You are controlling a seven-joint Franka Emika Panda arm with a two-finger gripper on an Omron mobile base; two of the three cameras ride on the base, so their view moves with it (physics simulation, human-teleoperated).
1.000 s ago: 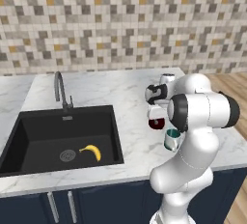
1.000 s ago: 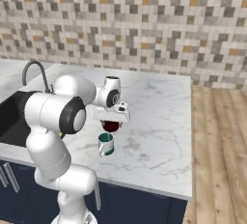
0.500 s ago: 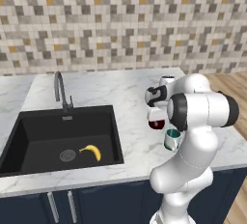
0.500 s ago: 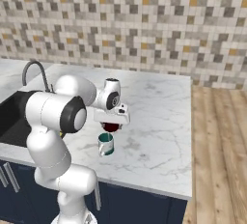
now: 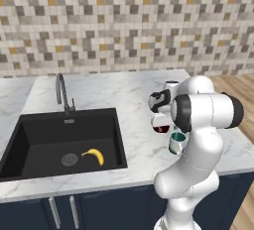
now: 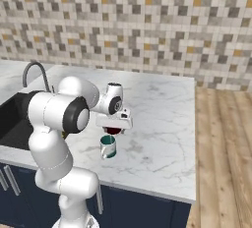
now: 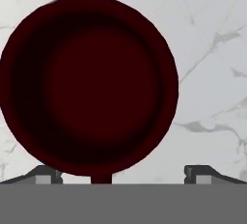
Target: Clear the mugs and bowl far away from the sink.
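The gripper has come lower since a second ago — it hangs jaws apart over the maroon mug [image 7: 88,85] on the counter [image 6: 162,124], beside the metal mug [image 6: 108,146] — so centre it before closing.

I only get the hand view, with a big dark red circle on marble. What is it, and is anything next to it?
Observer: It's the maroon mug from above. The right base view shows a silvery mug with a teal inside beside it, nearer the counter's front edge.
Operator: Where's the sink?
Observer: The black sink is left of the mugs in the left base view, with counter between.
Operator: Anything in it?
Observer: A banana lies beside the drain.
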